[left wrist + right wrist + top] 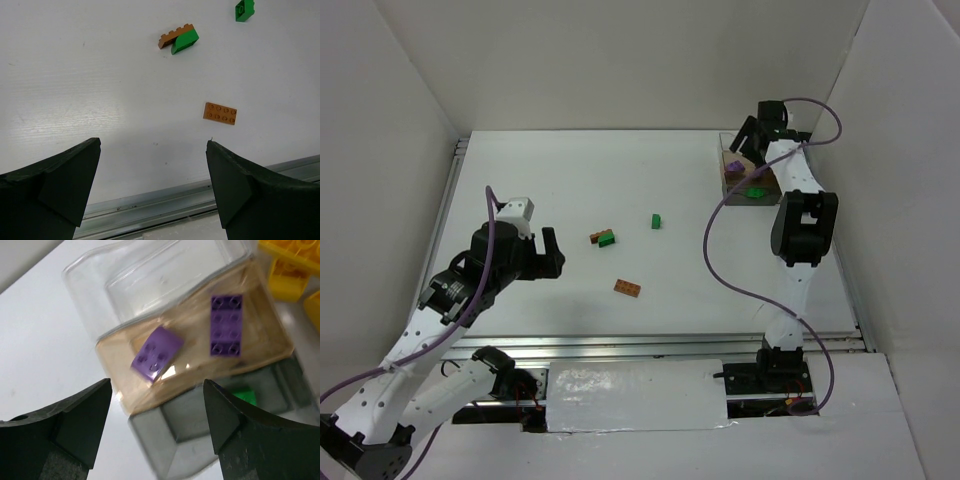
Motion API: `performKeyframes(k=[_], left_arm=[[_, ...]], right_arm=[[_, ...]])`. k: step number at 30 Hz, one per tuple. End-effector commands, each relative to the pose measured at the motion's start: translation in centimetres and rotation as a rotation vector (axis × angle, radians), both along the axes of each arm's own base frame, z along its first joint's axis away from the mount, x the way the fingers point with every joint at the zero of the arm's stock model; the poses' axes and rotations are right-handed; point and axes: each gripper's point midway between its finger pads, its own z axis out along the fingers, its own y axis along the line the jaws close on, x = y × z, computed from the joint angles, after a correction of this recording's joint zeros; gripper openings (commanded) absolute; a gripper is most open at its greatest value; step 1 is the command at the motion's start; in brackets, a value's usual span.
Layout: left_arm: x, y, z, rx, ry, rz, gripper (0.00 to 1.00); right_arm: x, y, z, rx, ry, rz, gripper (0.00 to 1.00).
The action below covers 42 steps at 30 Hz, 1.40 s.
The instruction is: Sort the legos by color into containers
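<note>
Two purple legos (157,354) inside tan container (192,347); green lego (245,396) apparently alongside.

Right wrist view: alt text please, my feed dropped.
Open right gripper above the container; its tan compartment holds two purple bricks, one flat, one tilted. A green brick lies in the next compartment, yellow bricks top right.

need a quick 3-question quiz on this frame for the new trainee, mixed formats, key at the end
1. True or false: the left tool is gripping a brick.
2. The flat brick in the tan compartment is: A yellow, B purple, C green.
3. How many green bricks lie loose on the table?
Key: 1 false, it is open and empty. 2 B. 3 two: the lone green brick and the joined green brick stuck to a brown brick.
</note>
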Motion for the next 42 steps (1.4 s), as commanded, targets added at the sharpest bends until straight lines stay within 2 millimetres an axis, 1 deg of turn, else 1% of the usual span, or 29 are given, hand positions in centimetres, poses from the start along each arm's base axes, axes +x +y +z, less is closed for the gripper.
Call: performKeyframes(k=[1,3,4,6,7,8,9,11,12,13,14,15,17,18,20,21,22,24,25,26,28,29,33,36,38,39,40,41,42], left_arm=[[0.6,-0.2,0.0,0.01,-0.016,-0.006,1.0],[0.7,0.0,-0.3,0.021,-0.003,0.008,0.99],[0.8,0.1,-0.4,0.024,0.001,0.016,1.0],[0.9,0.3,-0.5,0.033,0.008,0.031,0.99],[0.9,0.5,-0.5,0.035,0.007,0.045,1.0],[0.8,0.6,-0.5,0.036,0.005,0.048,0.99],[0.9,0.7,-0.4,0.034,0.0,0.056,0.99],[0.8,0.8,-0.3,0.031,-0.006,0.061,0.99],[0.8,0.8,-0.3,0.031,-0.006,0.061,1.0],[0.7,0.8,-0.1,0.026,-0.011,0.06,1.0],[0.7,0.8,-0.1,0.026,-0.011,0.06,0.99],[0.7,0.9,0.0,0.025,-0.014,0.062,1.0],[0.6,0.8,0.0,0.023,-0.016,0.059,1.0],[0.6,0.8,0.0,0.022,-0.017,0.057,0.99],[0.5,0.7,0.1,0.019,-0.021,0.053,1.0],[0.5,0.8,0.1,0.02,-0.021,0.052,0.99],[0.5,0.7,0.3,0.017,-0.028,0.05,0.99],[0.4,0.7,0.3,0.016,-0.03,0.045,0.99],[0.4,0.6,0.5,0.012,-0.035,0.044,1.0],[0.3,0.5,0.5,0.01,-0.036,0.038,0.99],[0.3,0.5,0.5,0.008,-0.038,0.035,0.99],[0.3,0.5,0.5,0.008,-0.038,0.035,0.99],[0.2,0.5,0.6,0.006,-0.042,0.031,0.99],[0.1,0.4,0.7,0.002,-0.048,0.025,1.0],[0.1,0.3,0.8,0.0,-0.048,0.021,0.99],[0.1,0.3,0.8,0.0,-0.05,0.019,0.99],[0.1,0.2,0.8,-0.002,-0.051,0.014,0.99],[0.1,0.2,0.8,-0.002,-0.051,0.014,1.0],[0.1,0.2,0.8,-0.003,-0.052,0.01,0.99]], right_arm=[[-2.0,6.4,11.1,-0.018,-0.202,0.128,0.81],[-3.6,9.0,12.4,-0.035,-0.203,0.173,0.81],[-5.2,11.8,12.8,-0.047,-0.181,0.223,0.81],[-6.8,14.7,12.5,-0.055,-0.137,0.278,0.81],[-8.4,17.0,11.4,-0.069,-0.079,0.3,0.81],[-9.1,18.2,10.7,-0.073,-0.051,0.313,0.8],[-10.5,20.3,9.2,-0.079,-0.002,0.326,0.8],[-11.6,21.7,7.8,-0.093,0.038,0.325,0.79],[-12.1,22.4,6.5,-0.107,0.07,0.323,0.78],[-13.2,23.6,5.6,-0.122,0.099,0.331,0.78],[-13.7,24.4,4.9,-0.13,0.115,0.346,0.78],[-14.1,24.9,3.6,-0.144,0.145,0.357,0.78],[-14.9,26.2,2.4,-0.152,0.164,0.378,0.78],[-15.0,26.4,1.4,-0.151,0.18,0.382,0.78],[-15.3,26.6,0.4,-0.145,0.197,0.387,0.77],[-15.6,26.5,-0.5,-0.149,0.216,0.387,0.77],[-15.7,26.6,-1.0,-0.146,0.224,0.387,0.77],[-15.9,26.9,-2.6,-0.138,0.248,0.407,0.77],[-15.9,27.0,-3.0,-0.138,0.257,0.413,0.76],[-16.0,27.2,-4.1,-0.135,0.278,0.424,0.75],[-16.0,27.4,-5.2,-0.139,0.304,0.433,0.73],[-15.9,27.6,-6.0,-0.14,0.322,0.436,0.72],[-15.2,27.8,-7.5,-0.141,0.334,0.44,0.66],[-14.9,27.9,-8.5,-0.141,0.35,0.442,0.57],[-14.7,27.7,-9.1,-0.14,0.362,0.44,0.5],[-14.7,27.8,-9.3,-0.143,0.367,0.446,0.45],[-14.7,27.7,-9.6,-0.146,0.371,0.445,0.36],[-14.6,27.7,-9.6,-0.152,0.369,0.448,0.31],[-14.6,27.6,-9.6,-0.155,0.369,0.45,0.12]])
